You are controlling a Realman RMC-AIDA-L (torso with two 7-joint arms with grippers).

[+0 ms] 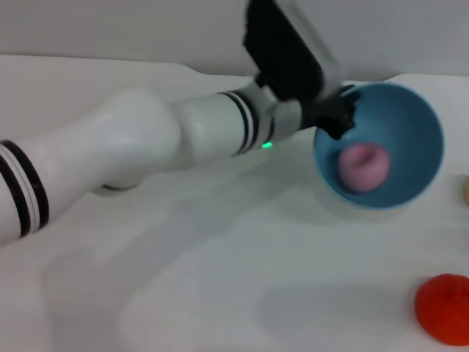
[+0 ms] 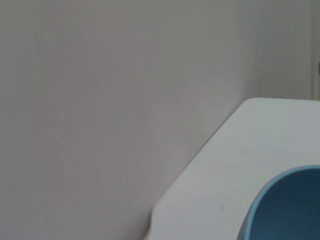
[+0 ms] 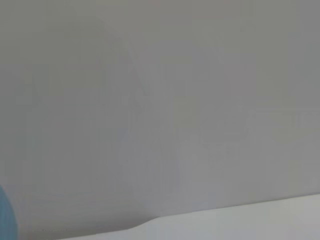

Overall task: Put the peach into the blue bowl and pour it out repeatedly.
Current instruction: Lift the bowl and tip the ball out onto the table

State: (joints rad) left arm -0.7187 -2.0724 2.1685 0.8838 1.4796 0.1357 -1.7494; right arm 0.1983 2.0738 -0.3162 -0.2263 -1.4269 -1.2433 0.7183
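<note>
The left tool is clamped on the back-left rim of the blue bowl, which is held up above the worktop, roughly upright, its opening facing up to the head camera. The peach sits inside the bowl, resting low against the inner wall, pale pink with a little dimple showing. The big white left arm reaches across from the left side of the head view and covers a good chunk of the worktop behind it. Other stuff around: 1 red-orange bumpy fruit at the front right corner, well apart from the bowl, and a sliver of something tan at the right edge, too cut off to tell what it is. Nothing sits between the bowl and the red fruit. The worktop is plain white and smooth, with soft shadows under the arm, and it has a rounded back edge against a bare pale grey wall. The left wrist view only catches a curve of the bowl's rim plus worktop and wall. The right tool isn't visible anywhere; the right wrist view is mostly wall with a strip of worktop.
</note>
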